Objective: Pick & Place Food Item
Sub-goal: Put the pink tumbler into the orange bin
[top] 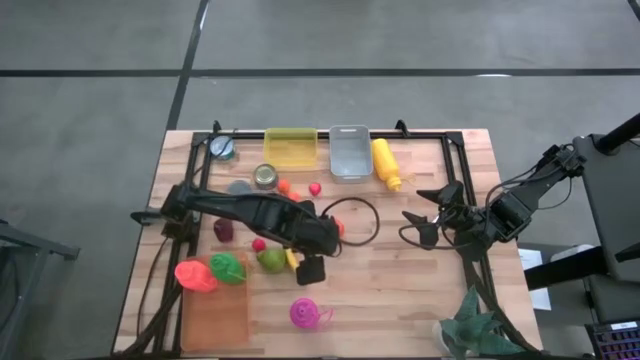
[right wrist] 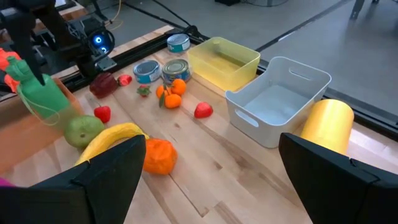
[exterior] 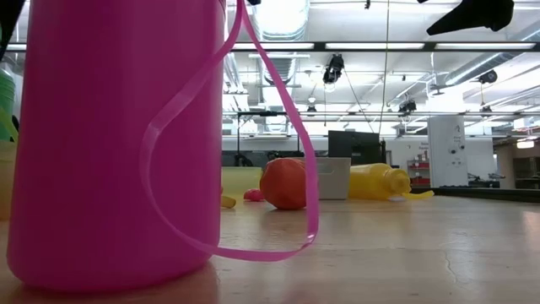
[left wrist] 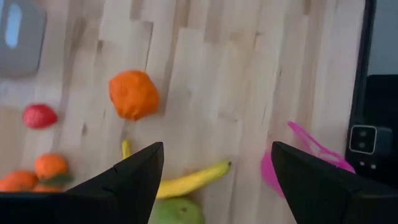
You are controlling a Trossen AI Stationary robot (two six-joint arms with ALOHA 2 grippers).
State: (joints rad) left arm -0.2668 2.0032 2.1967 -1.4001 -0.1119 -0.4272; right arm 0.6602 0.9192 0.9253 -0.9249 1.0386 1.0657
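Observation:
In the left wrist view my left gripper (left wrist: 217, 180) is open and hovers above the middle of the table (top: 420, 290). A yellow banana (left wrist: 189, 180) and a green fruit (left wrist: 177, 213) lie below it, and an orange (left wrist: 133, 93) lies just ahead. From above, this gripper (top: 320, 250) stands over the banana (top: 291, 258), and the orange (top: 338, 228) is beside it. My right gripper (top: 425, 215) is open and waits over the table's right half, touching nothing. Its wrist view shows the orange (right wrist: 158, 155), the banana (right wrist: 112, 140) and the green fruit (right wrist: 84, 129) lying on the wood.
A yellow bin (top: 290, 147), a white bin (top: 349, 152) and a mustard bottle (top: 386, 163) stand along the far edge. Cans (top: 265, 176), small oranges (top: 285, 187) and strawberries (top: 315, 188) lie nearby. A pink bottle (top: 305, 313) stands near the front, an orange bin (top: 215, 310) lies at the left, and a black cable loop (top: 365, 225) hangs over the middle.

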